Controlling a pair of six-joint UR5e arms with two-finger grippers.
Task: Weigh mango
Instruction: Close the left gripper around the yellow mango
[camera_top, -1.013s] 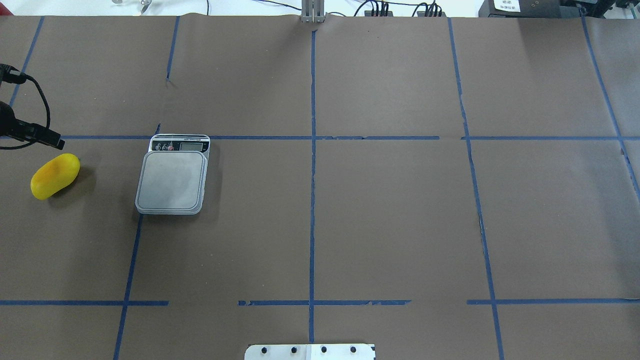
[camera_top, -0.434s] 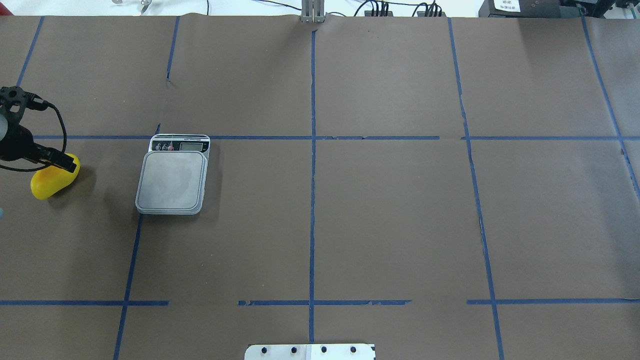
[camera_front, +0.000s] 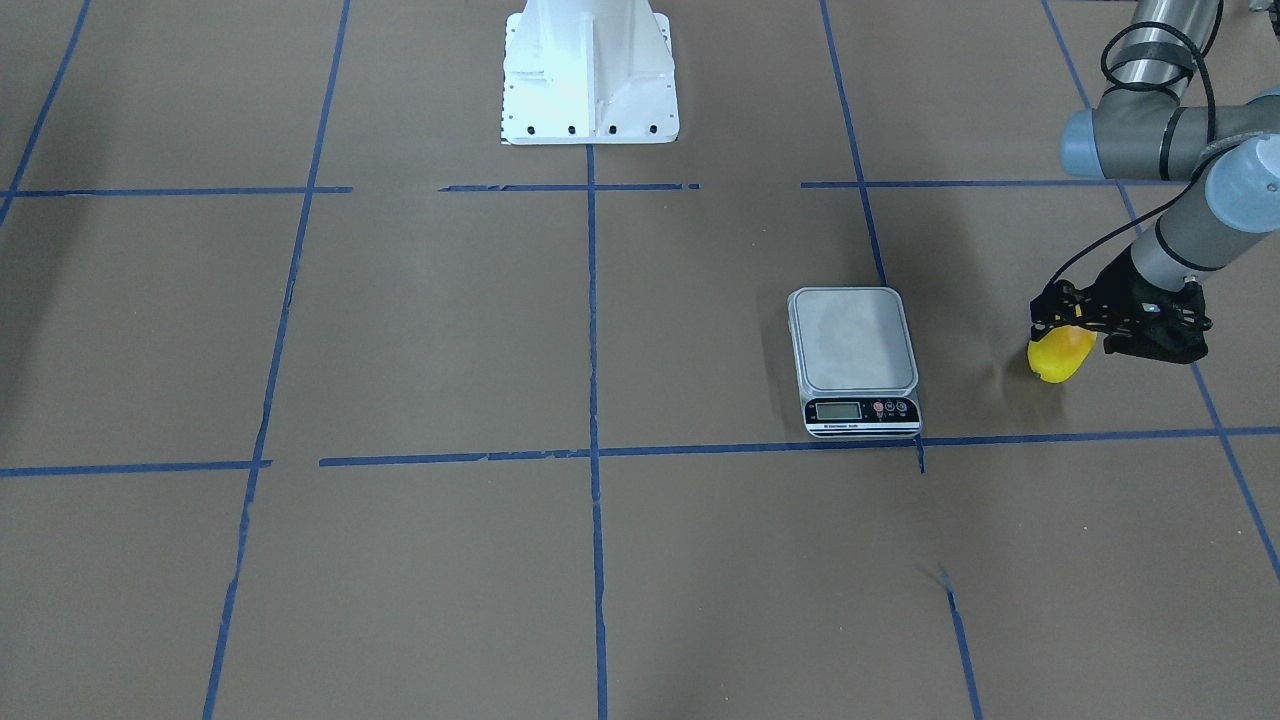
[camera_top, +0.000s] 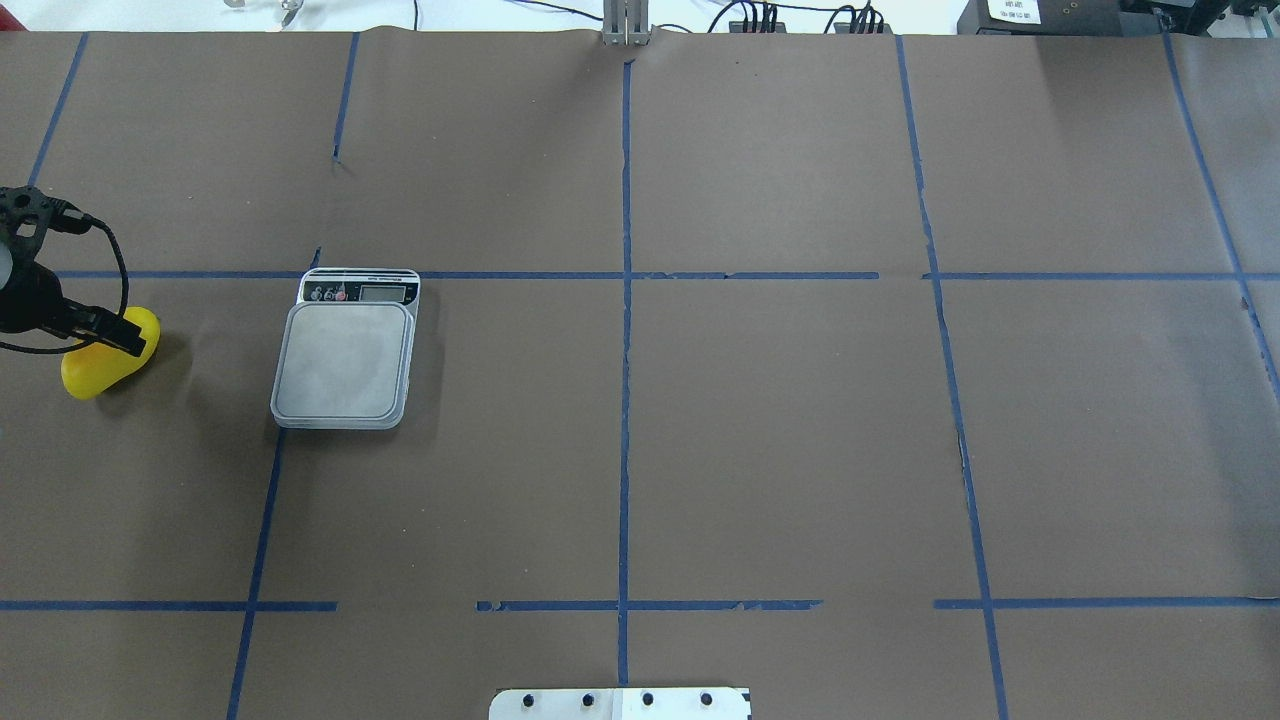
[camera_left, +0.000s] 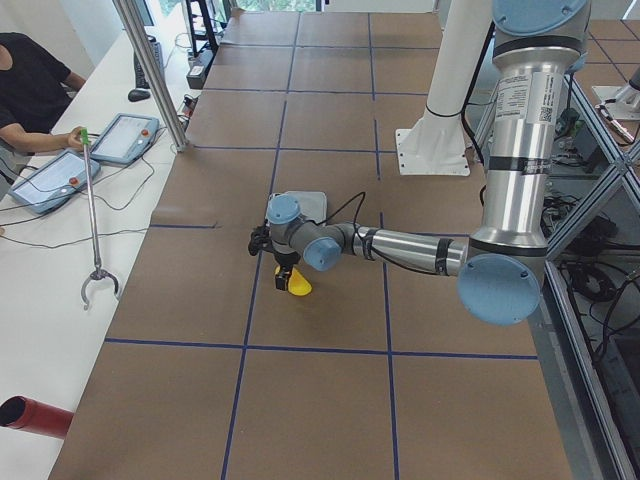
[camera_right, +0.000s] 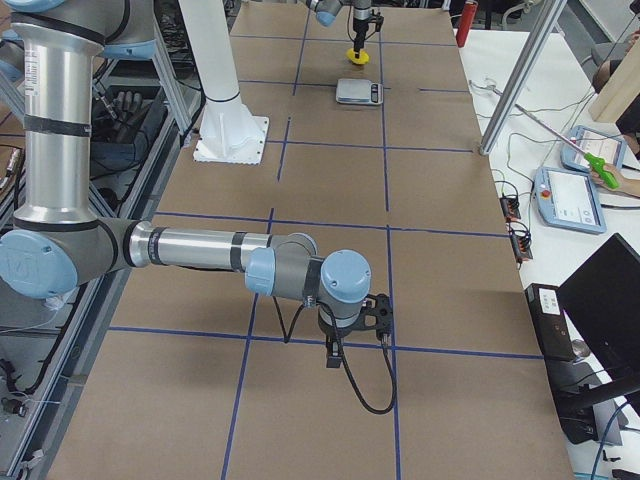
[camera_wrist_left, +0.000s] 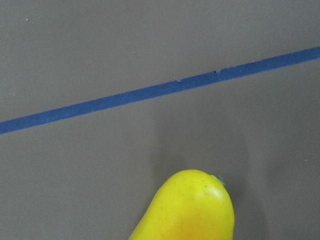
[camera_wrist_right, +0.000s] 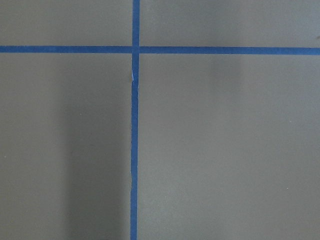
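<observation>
Now, mango (camera_top: 88, 372) lying on the desk (camera_top: 780, 450) left of the digital scale (camera_top: 345, 360), left tool (camera_top: 118, 335) over the fruit's far end, grip unclear, right tool (camera_right: 352, 325) above a tape cross (camera_wrist_right: 135, 49), state unclear

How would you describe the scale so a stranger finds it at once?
On the brown table crossed by blue tape, look left of the centre line in the overhead view, just under a crosswise line. The scale is the flat silver square with a display strip; the nearby mango is rounded and yellow.

left hand (camera_front: 1085, 335) at mango (camera_front: 1058, 360), scale (camera_front: 852, 340) nearby
</observation>
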